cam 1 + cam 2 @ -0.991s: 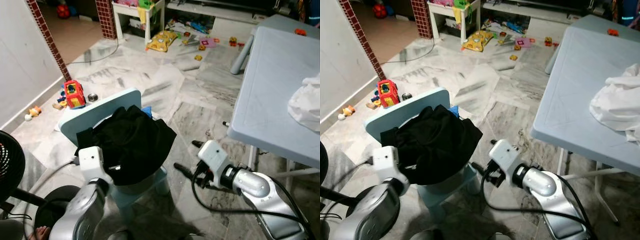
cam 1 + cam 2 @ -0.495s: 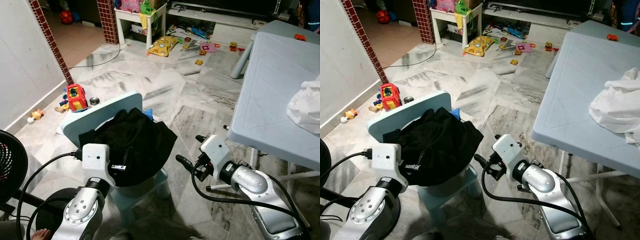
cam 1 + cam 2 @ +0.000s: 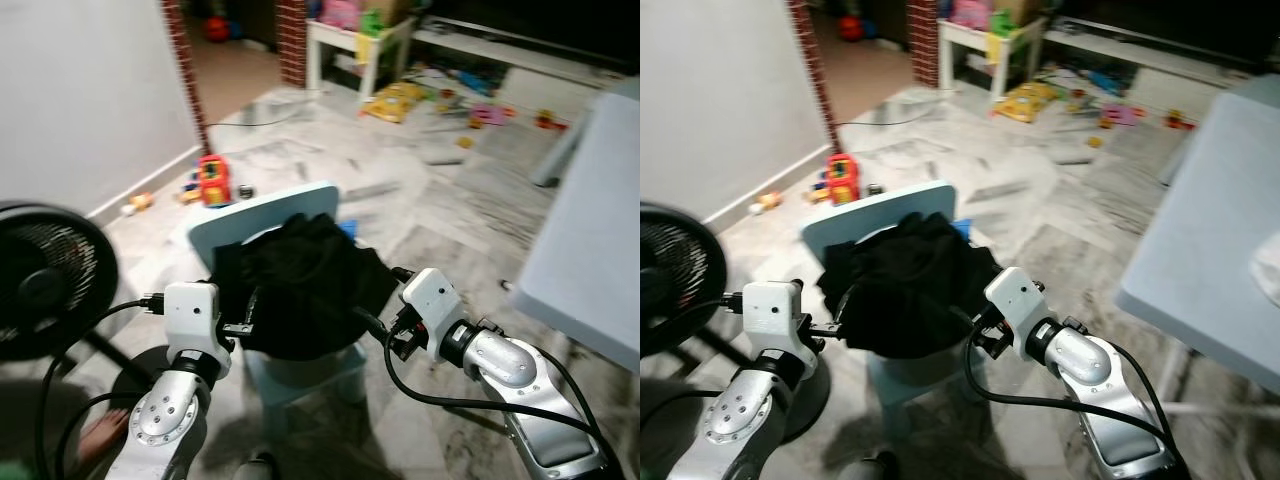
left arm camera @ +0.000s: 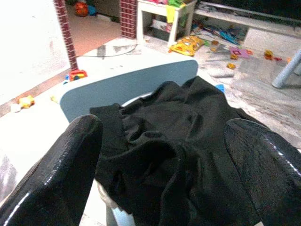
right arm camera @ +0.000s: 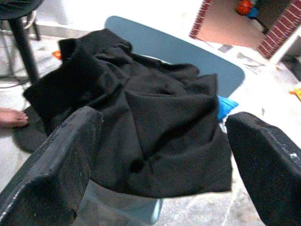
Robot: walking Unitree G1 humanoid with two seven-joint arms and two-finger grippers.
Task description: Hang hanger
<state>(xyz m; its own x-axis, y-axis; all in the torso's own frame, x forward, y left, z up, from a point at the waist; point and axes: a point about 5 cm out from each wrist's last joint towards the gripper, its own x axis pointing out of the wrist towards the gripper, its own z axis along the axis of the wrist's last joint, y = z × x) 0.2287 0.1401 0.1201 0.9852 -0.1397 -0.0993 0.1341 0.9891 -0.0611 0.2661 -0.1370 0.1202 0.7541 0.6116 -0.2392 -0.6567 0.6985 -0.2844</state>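
Observation:
A black garment (image 3: 300,280) lies crumpled on the seat of a small light-blue chair (image 3: 262,205). A bit of bright blue (image 5: 225,107) pokes out from under the garment near the chair back; I cannot tell what it is. My left gripper (image 3: 250,312) is open at the garment's left edge, its fingers (image 4: 61,179) spread wide toward the cloth. My right gripper (image 3: 382,298) is open at the garment's right edge, fingers (image 5: 263,165) wide apart. Neither holds anything.
A black fan (image 3: 45,270) stands at my left, and a person's bare foot (image 3: 100,435) is by its base. A grey-blue table (image 3: 590,240) is on my right. Toys (image 3: 212,178) litter the marble floor near the white wall and beyond.
The camera has swung left, so the whole scene has shifted right and blurred. Both grippers have come up level with the black garment, one on each side.

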